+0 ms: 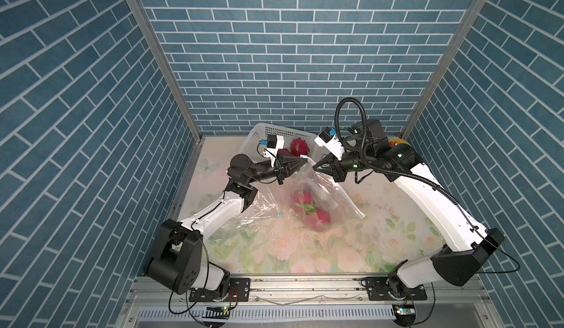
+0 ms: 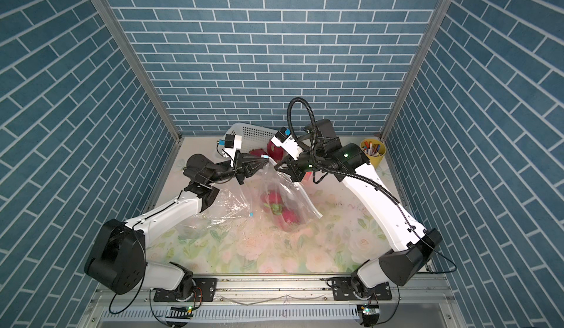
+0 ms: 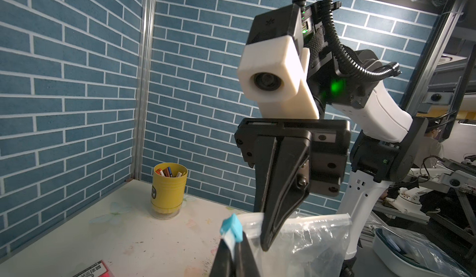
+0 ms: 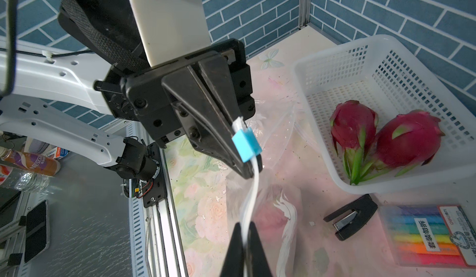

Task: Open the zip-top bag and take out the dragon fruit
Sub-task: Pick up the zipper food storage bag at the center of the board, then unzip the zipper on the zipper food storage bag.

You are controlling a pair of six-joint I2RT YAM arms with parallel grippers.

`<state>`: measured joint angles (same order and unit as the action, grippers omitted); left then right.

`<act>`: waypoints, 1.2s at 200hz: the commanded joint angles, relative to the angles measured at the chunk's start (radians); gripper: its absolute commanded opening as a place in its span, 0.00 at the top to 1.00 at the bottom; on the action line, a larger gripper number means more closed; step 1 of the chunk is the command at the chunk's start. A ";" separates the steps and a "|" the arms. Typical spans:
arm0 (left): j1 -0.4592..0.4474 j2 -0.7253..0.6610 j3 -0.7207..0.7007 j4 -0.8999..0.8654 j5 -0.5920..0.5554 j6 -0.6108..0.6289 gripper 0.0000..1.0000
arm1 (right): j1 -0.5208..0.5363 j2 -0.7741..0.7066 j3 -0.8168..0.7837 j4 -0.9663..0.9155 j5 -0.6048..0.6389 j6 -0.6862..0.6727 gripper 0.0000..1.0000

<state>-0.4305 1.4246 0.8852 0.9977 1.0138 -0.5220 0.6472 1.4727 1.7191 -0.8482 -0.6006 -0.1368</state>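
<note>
Your two tools hold the mouth of the zip-top bag (image 1: 332, 195) up over the middle of the desk (image 1: 305, 250). The left tool (image 4: 247, 170) is pinched tight at the blue slider (image 4: 246, 145) on the left end of the white zip strip (image 4: 251, 190). The right tool (image 3: 268, 242) is closed on the same strip just to the right, the tips near each other but apart. The dragon fruit (image 1: 305, 203) sits low in the bag, whose belly appears to rest on the desk. Expect the clear film to be thin, limp and slippery, likely to stretch or tear under a hard pull. Only the strip and slider look stiff enough to grip, so those are your holds for opening. The fruit looks heavy for such a bag, firm and rounded, with soft green scales that would bend or bruise. Take it across the body, not by the scales, once the mouth gapes. By count there are two tools and two bags, the second bag (image 1: 259, 207) lying flat at the left under the left arm. One white basket (image 4: 386, 64) stands at the far side holding two loose fruits (image 4: 353, 123) (image 4: 409, 141). One yellow cup (image 2: 374, 155) of pens stands in the far right corner, with one stapler (image 4: 350, 217) and one marker pack (image 4: 425, 234) near the basket. Inside the held bag two red masses show, but through the film you cannot tell whether that is one fruit or two
</note>
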 commanded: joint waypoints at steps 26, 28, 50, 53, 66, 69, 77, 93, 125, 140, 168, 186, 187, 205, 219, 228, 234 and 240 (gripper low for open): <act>-0.011 -0.017 0.021 -0.061 -0.006 0.039 1.00 | -0.004 -0.017 0.011 0.021 -0.001 -0.072 0.94; -0.011 -0.018 0.023 -0.068 -0.006 0.043 1.00 | -0.003 -0.015 0.013 0.021 -0.001 -0.072 0.91; -0.024 -0.016 0.053 -0.187 -0.005 0.129 1.00 | -0.004 -0.008 0.041 0.023 0.003 -0.078 0.65; -0.026 -0.016 0.057 -0.202 -0.004 0.138 1.00 | -0.004 -0.007 0.046 0.025 0.002 -0.079 0.65; -0.030 -0.012 0.068 -0.235 0.005 0.158 1.00 | -0.004 0.005 0.077 0.023 -0.008 -0.087 0.63; -0.030 -0.010 0.070 -0.238 0.007 0.160 1.00 | -0.002 0.010 0.086 0.021 -0.012 -0.089 0.63; -0.033 -0.007 0.073 -0.244 0.011 0.162 1.00 | -0.003 0.021 0.107 0.019 -0.024 -0.092 0.63; -0.035 -0.002 0.077 -0.257 0.016 0.167 1.00 | -0.003 0.052 0.145 0.016 -0.045 -0.096 0.63; -0.038 -0.004 0.074 -0.262 0.014 0.174 1.00 | -0.003 0.121 0.200 -0.014 -0.064 -0.098 0.64; -0.037 -0.012 0.074 -0.271 0.012 0.183 1.00 | -0.003 0.133 0.200 -0.016 -0.063 -0.099 0.65; -0.038 -0.024 0.072 -0.281 0.006 0.197 1.00 | -0.004 0.148 0.197 -0.022 -0.059 -0.099 0.69; -0.037 -0.034 0.069 -0.283 0.004 0.203 1.00 | -0.003 0.148 0.183 -0.021 -0.056 -0.098 0.72; -0.036 -0.034 0.068 -0.284 0.004 0.204 1.00 | -0.003 0.147 0.182 -0.021 -0.056 -0.098 0.73; -0.036 -0.040 0.063 -0.297 -0.016 0.219 1.00 | -0.003 0.140 0.163 -0.019 -0.051 -0.095 0.76; -0.037 -0.042 0.059 -0.297 -0.022 0.221 1.00 | -0.004 0.131 0.144 -0.014 -0.050 -0.091 0.76; -0.037 -0.041 0.058 -0.297 -0.025 0.220 1.00 | -0.004 0.123 0.131 -0.011 -0.047 -0.089 0.76; -0.037 -0.039 0.060 -0.294 -0.027 0.219 1.00 | -0.005 0.116 0.121 -0.009 -0.047 -0.087 0.75; -0.037 -0.038 0.060 -0.293 -0.027 0.218 1.00 | -0.004 0.110 0.111 -0.002 -0.045 -0.086 0.75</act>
<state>-0.4633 1.4082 0.9363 0.6846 0.9981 -0.3210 0.6468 1.6188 1.8675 -0.8406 -0.6338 -0.1654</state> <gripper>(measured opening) 0.054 0.244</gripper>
